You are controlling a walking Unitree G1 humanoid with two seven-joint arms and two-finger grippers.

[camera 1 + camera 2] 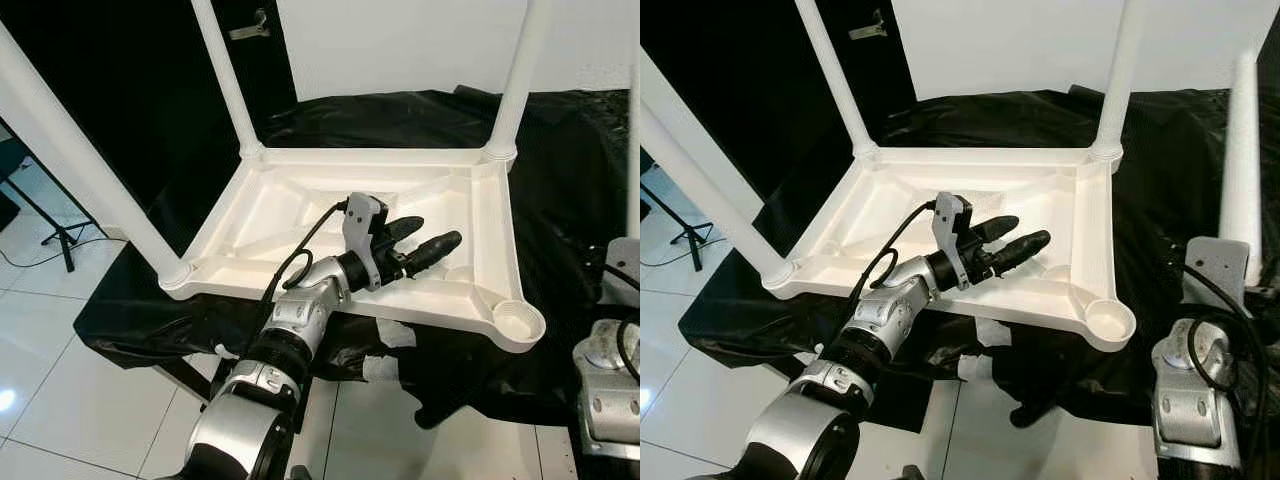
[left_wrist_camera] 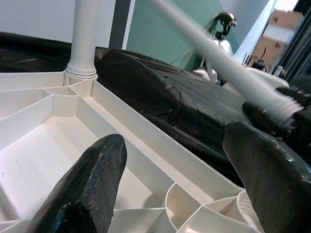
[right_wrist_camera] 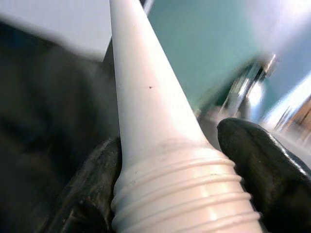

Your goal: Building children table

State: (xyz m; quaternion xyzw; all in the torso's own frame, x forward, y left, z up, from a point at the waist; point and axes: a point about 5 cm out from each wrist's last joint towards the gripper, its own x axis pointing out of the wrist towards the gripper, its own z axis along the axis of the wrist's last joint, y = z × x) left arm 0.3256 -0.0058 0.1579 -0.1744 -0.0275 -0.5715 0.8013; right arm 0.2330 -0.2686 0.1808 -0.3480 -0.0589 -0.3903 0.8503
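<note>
Hovering open over the upturned tabletop (image 1: 480,250), the left hand (image 1: 425,245) holds nothing while the right hand (image 3: 184,194) grips a loose leg (image 1: 1240,170).

Black-draped surface (image 1: 560,200) carries the upturned white tabletop (image 1: 480,230).

A black plastic sheet (image 1: 560,200) covers the surface at the centre, crumpled and glossy, its edges hanging toward the white tiled floor (image 1: 60,380). Behind it stands a pale wall (image 1: 400,45). At the left — on the tiles — the legs of a black stand (image 1: 45,225) splay out.
</note>
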